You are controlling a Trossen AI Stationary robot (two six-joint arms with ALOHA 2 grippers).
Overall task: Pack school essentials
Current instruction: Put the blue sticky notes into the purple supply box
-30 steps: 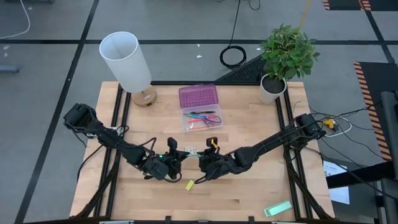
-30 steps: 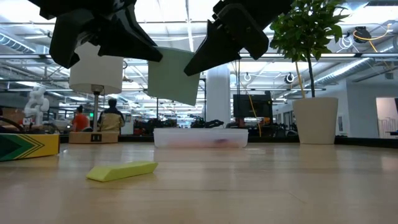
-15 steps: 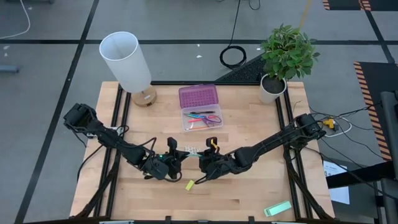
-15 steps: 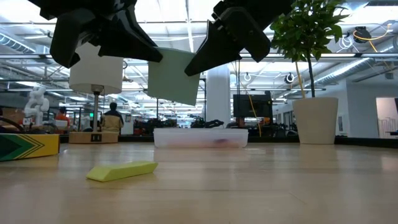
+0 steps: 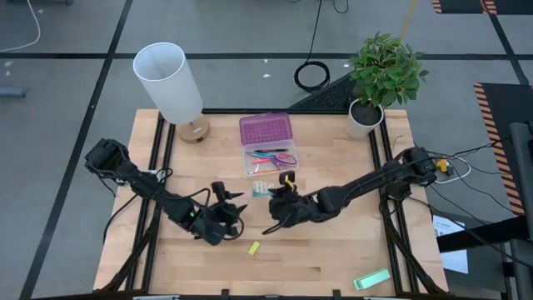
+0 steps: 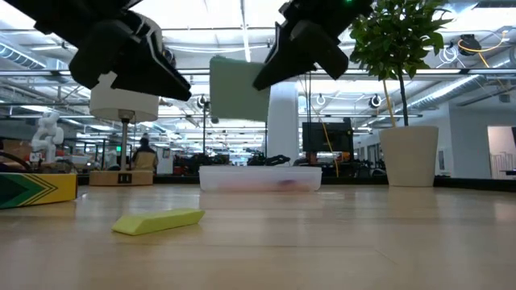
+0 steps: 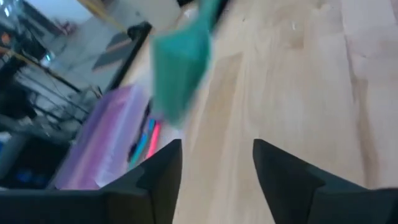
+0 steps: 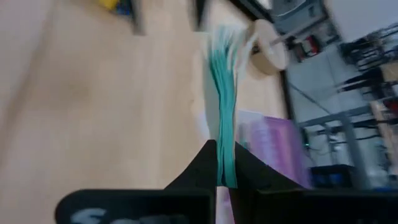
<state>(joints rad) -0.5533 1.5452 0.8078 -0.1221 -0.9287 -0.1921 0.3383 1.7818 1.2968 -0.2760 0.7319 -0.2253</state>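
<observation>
- We see the right gripper (image 5: 272, 198) clamped on the flat teal-edged packet (image 6: 239, 88), which it alone carries now, above the tabletop's middle.
- A second ago both grippers flanked the packet; it has since shifted toward the clear plastic case (image 5: 270, 161) with the purple lid (image 5: 266, 129).
- The left gripper (image 5: 223, 197) has let go and drawn back, fingers (image 7: 157, 176) apart and empty.
- The small yellow block (image 5: 254, 247) lies unmoved near the front edge.
</observation>
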